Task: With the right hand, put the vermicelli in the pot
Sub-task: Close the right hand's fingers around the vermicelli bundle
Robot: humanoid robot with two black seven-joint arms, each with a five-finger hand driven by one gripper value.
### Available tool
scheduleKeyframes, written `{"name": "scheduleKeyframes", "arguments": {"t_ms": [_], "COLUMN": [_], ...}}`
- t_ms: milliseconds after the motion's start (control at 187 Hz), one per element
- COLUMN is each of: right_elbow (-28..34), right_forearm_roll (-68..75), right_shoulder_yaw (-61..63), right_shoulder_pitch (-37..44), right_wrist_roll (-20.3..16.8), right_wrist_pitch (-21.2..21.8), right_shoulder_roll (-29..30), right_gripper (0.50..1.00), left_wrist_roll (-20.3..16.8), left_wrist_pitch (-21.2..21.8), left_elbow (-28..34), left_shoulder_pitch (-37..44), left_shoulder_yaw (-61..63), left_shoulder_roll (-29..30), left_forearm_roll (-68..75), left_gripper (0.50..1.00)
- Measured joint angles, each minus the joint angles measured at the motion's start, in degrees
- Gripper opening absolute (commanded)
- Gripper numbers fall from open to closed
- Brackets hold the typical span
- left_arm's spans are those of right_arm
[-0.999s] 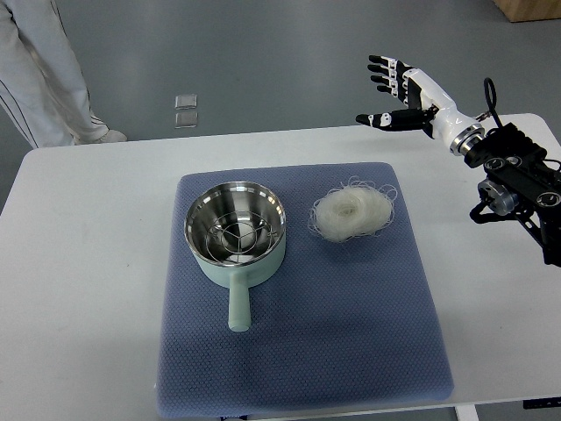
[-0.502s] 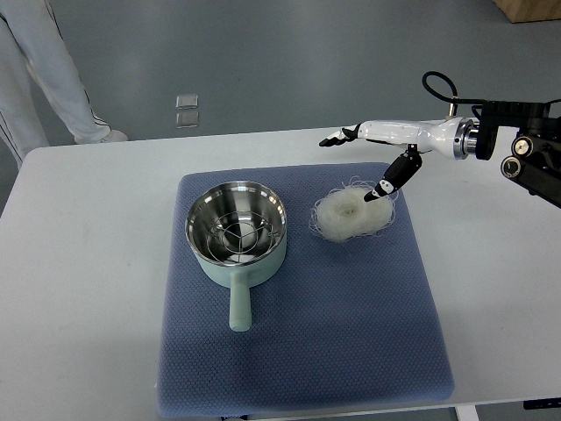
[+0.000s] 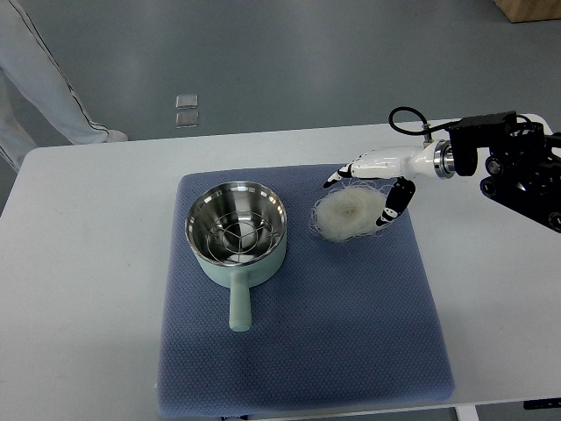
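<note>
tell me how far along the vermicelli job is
Early stage. Done: the right hand has reached the vermicelli on the blue mat. In hand: its fingers straddle the nest, not clearly closed. Left: grasp, lift and drop it into the pot, which holds only its rack.

Pot and vermicelli on mat; vermicelli right of pot; mat on table.

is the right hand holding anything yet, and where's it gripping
Nothing is held yet. The right hand is open over the vermicelli, fingers along its far edge and thumb by its right side, not closed on it.
</note>
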Motion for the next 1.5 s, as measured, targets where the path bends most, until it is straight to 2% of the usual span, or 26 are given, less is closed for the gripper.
{"name": "scheduleKeyframes", "arguments": {"t_ms": [171,545,716,774,833,935,993,1079,1116,1218,1501], "right_elbow": [-2.18,-4.71,-6.11,-6.32,-6.38,-6.46,-6.48,-6.49,-6.49,-6.45,-6.34], "right_forearm_roll": [-0.13,-1.98,-2.42,-2.57,-2.61,-2.63,-2.63,-2.63,-2.60,-2.51,-1.96], "right_shoulder_yaw": [-0.07,-0.07,-0.05,0.00,0.06,0.12,0.12,0.15,0.17,0.19,0.79], "right_shoulder_pitch": [-1.06,-3.21,-3.28,-3.35,-3.38,-3.38,-3.38,-3.36,-3.33,-3.31,-2.86], "right_wrist_roll": [-1.25,-1.45,-1.79,-2.11,-2.42,-2.91,-2.97,-2.99,-3.00,-2.99,-2.77], "right_wrist_pitch": [-0.64,-2.59,-3.18,-3.24,-3.26,-3.31,-3.31,-3.31,-3.30,-3.22,-3.17], "right_shoulder_roll": [1.62,3.51,4.33,4.40,4.46,4.50,4.50,4.50,4.50,4.50,4.76], "right_gripper": [0.928,0.926,0.901,0.870,0.862,0.801,0.785,0.707,0.658,0.582,0.580], "left_wrist_roll": [0.00,0.00,0.00,0.00,0.00,0.00,0.00,0.00,0.00,0.00,0.00], "left_wrist_pitch": [0.00,0.00,0.00,0.00,0.00,0.00,0.00,0.00,0.00,0.00,0.00], "left_elbow": [0.00,0.00,0.00,0.00,0.00,0.00,0.00,0.00,0.00,0.00,0.00], "left_shoulder_pitch": [-0.01,0.00,0.00,0.00,0.00,0.00,0.00,0.00,0.00,0.00,0.00], "left_shoulder_yaw": [0.00,0.00,-0.01,-0.01,-0.01,-0.01,-0.01,-0.01,-0.01,-0.01,-0.01], "left_shoulder_roll": [0.00,0.00,0.00,0.00,0.00,0.00,0.00,0.00,0.00,0.00,0.00], "left_forearm_roll": [0.00,-0.01,-0.01,-0.01,-0.01,-0.01,-0.01,-0.01,-0.01,-0.01,-0.01], "left_gripper": [1.000,1.000,1.000,1.000,1.000,1.000,1.000,1.000,1.000,1.000,1.000]}}
